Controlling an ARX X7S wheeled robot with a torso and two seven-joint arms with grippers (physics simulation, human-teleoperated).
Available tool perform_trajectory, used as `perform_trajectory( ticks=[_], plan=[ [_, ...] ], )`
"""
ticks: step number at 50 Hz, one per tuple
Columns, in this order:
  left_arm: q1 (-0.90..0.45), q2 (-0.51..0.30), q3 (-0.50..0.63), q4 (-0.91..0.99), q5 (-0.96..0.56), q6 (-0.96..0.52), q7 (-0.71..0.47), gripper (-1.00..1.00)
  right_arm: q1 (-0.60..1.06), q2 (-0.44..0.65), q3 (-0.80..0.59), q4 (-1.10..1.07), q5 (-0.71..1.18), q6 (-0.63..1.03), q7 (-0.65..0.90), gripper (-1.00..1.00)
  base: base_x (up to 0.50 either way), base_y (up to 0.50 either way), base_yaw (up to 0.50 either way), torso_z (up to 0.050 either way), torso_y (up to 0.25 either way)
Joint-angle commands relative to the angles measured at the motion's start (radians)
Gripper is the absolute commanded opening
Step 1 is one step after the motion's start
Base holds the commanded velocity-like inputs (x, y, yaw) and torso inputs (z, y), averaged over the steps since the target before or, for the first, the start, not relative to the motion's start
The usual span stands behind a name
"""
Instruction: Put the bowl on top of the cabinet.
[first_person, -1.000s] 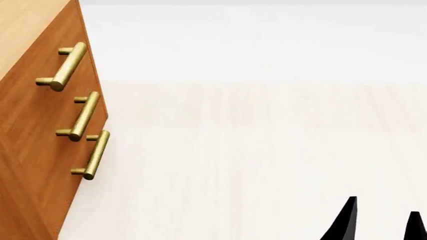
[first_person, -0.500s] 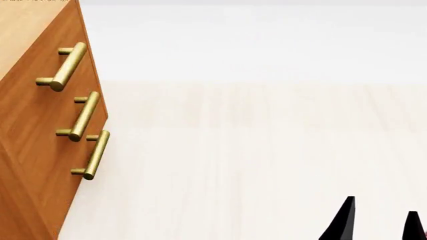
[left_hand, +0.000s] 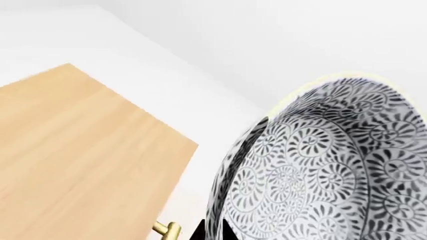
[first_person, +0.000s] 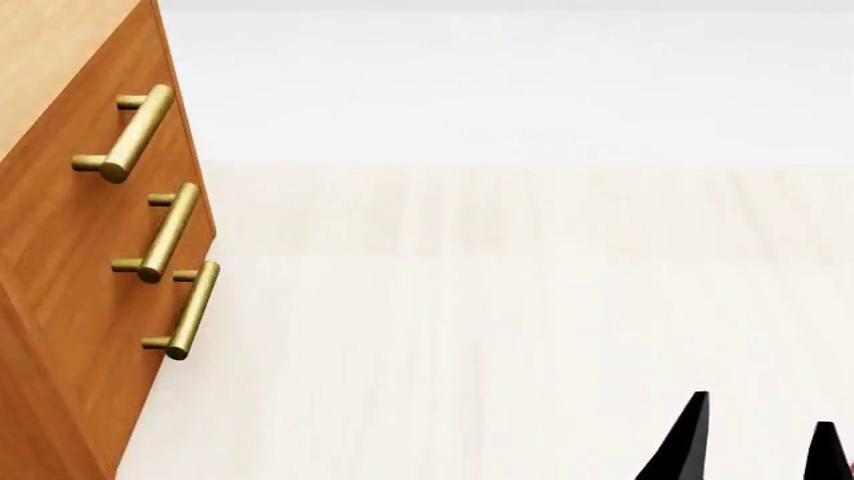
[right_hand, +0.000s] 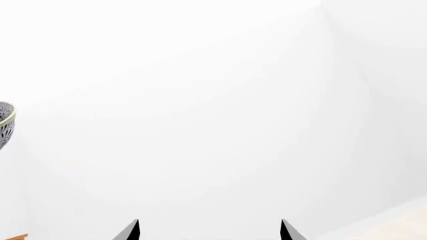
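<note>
Head view unchanged since a second ago; right gripper (first_person: 757, 440) idle, fingers apart, empty. Left gripper holding the bowl. Deep grey-black floral bowl (left_hand: 327, 170) aloft beside orange-brown wooden cabinet (left_hand: 73, 155); carry fully over top, level, lower.

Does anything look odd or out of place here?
Only the bowl: in the left wrist view it is tipped steeply on its side, up in the air beside the cabinet top rather than resting on it. No damage shows.
</note>
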Motion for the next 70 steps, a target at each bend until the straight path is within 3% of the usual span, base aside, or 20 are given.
perform_trajectory(
  ticks=[1,6,14,19,31,51,70],
  plan=[
    [0.059,-0.027,-0.139,0.072,-0.026,0.040,-0.219,-1.00,0.005,-0.007,0.004,0.007,-0.005,0.010,-0.003,1.00,0.00,0.00,0.00,0.000,0.000],
    [0.100,-0.020,-0.168,0.183,-0.051,0.019,-0.290,-1.00,0.008,-0.009,0.005,0.011,-0.007,0.013,-0.004,1.00,0.00,0.00,0.00,0.000,0.000],
    [0.103,-0.018,-0.175,0.185,-0.044,0.036,-0.336,-1.00,0.010,-0.012,0.006,0.012,-0.009,0.020,-0.008,1.00,0.00,0.00,0.00,0.000,0.000],
    [0.186,-0.004,-0.209,0.353,-0.057,0.048,-0.453,-1.00,0.014,-0.015,0.007,0.018,-0.010,0.023,-0.010,1.00,0.00,0.00,0.00,0.000,0.002],
    [0.262,0.011,-0.227,0.500,-0.060,0.056,-0.546,-1.00,0.016,-0.018,0.010,0.020,-0.013,0.030,-0.013,1.00,0.00,0.00,0.00,0.000,0.000],
    [0.081,-0.051,-0.194,-0.032,0.060,0.384,-0.397,-1.00,0.078,-0.043,0.008,0.116,0.037,0.057,-0.060,1.00,0.00,0.00,0.00,0.001,0.001],
    [0.147,-0.042,-0.454,-0.042,0.312,0.373,-0.323,-1.00,0.109,-0.059,0.008,0.166,0.038,0.075,-0.074,1.00,0.00,0.00,0.00,0.000,0.001]
  ],
)
